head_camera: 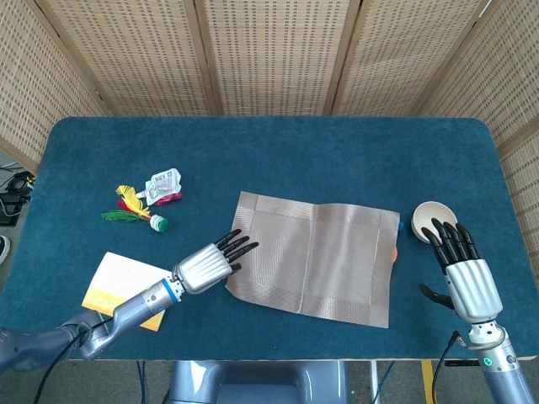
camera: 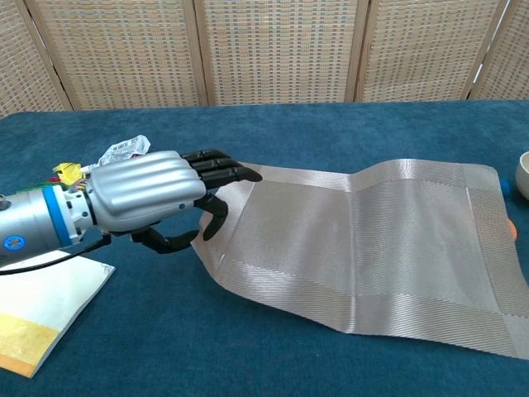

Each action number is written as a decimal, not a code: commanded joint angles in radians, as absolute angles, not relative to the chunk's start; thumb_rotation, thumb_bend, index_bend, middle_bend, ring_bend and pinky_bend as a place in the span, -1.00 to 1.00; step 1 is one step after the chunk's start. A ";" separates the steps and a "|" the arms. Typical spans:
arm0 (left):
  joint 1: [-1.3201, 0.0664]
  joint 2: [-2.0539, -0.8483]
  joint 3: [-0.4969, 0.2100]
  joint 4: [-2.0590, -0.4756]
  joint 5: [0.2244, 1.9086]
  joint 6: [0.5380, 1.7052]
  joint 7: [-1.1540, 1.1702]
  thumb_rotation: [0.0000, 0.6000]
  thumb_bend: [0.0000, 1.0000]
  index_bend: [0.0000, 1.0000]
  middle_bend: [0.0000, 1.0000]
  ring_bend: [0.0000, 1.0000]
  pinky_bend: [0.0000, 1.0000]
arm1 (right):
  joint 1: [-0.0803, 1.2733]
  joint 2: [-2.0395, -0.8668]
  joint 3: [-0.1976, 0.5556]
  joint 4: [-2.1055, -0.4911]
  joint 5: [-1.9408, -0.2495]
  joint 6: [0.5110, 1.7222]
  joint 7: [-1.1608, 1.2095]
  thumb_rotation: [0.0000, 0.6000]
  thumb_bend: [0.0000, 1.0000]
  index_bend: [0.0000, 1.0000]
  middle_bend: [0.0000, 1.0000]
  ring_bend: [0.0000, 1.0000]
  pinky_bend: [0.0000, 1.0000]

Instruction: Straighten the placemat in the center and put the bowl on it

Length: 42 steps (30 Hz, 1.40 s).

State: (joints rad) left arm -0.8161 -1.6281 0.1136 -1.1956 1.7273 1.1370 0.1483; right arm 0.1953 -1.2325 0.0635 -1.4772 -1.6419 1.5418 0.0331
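Placemat [head_camera: 313,259] lies near the middle of the blue worktop [head_camera: 269,160], skewed: near edge runs down to the right, and a soft ridge crosses it about halfway along, so it is neither square nor flat. My left hand [head_camera: 206,266] holds its left edge. In the chest view the fingers [camera: 216,168] lie on top of the weave and the thumb curls under the lifted corner, so I read this as a pinch on the mat, low and flat to the worktop. That grip suits dragging and turning the cloth without bunching it more.

Bowl [head_camera: 432,218], small and cream, sits on the bare worktop just off the mat's right edge, not on it. My right hand [head_camera: 466,271] waits just in front of it, fingers stretched forward and apart, holding nothing; whether the fingertips touch the rim I cannot tell. Parking it there keeps the reach to the bowl short. A small orange thing [head_camera: 394,251] shows at the mat's right edge; too little visible to name.

Off to the left, well clear: a shuttlecock with coloured feathers [head_camera: 135,210], a crumpled wrapper [head_camera: 163,186], and a yellow-and-white booklet [head_camera: 126,284] beside my left forearm.

Judgement: straightening step in hand, bowl step not begun. Next I need to rotate the left edge to square the mat, then release.
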 commanded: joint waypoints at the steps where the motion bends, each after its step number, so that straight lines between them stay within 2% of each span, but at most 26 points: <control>1: -0.784 -1.573 0.136 -1.269 1.715 1.137 0.190 1.00 0.07 0.63 -1.00 -1.00 -1.00 | 0.195 -1.232 0.064 -1.478 -1.642 1.542 0.032 1.00 -1.00 -0.82 -1.00 -1.00 -1.00; 21: -0.714 -1.441 0.232 -1.536 1.763 1.076 0.346 1.00 0.07 0.63 -1.00 -1.00 -1.00 | 0.192 -1.230 0.062 -1.485 -1.653 1.549 0.024 1.00 -1.00 -0.81 -1.00 -1.00 -1.00; 36: -0.697 -1.430 0.213 -1.545 1.749 1.027 0.363 1.00 0.07 0.62 -1.00 -1.00 -1.00 | 0.191 -1.230 0.062 -1.485 -1.653 1.548 0.022 1.00 -1.00 -0.78 -1.00 -1.00 -1.00; 38: -0.693 -1.428 0.213 -1.545 1.748 1.025 0.365 1.00 0.06 0.59 -1.00 -1.00 -1.00 | 0.190 -1.230 0.062 -1.485 -1.653 1.548 0.022 1.00 -1.00 -0.78 -1.00 -1.00 -1.00; 42: -0.690 -1.425 0.215 -1.547 1.753 1.020 0.357 1.00 0.02 0.38 -1.00 -1.00 -1.00 | 0.190 -1.230 0.062 -1.486 -1.653 1.548 0.021 1.00 -1.00 -0.77 -1.00 -1.00 -1.00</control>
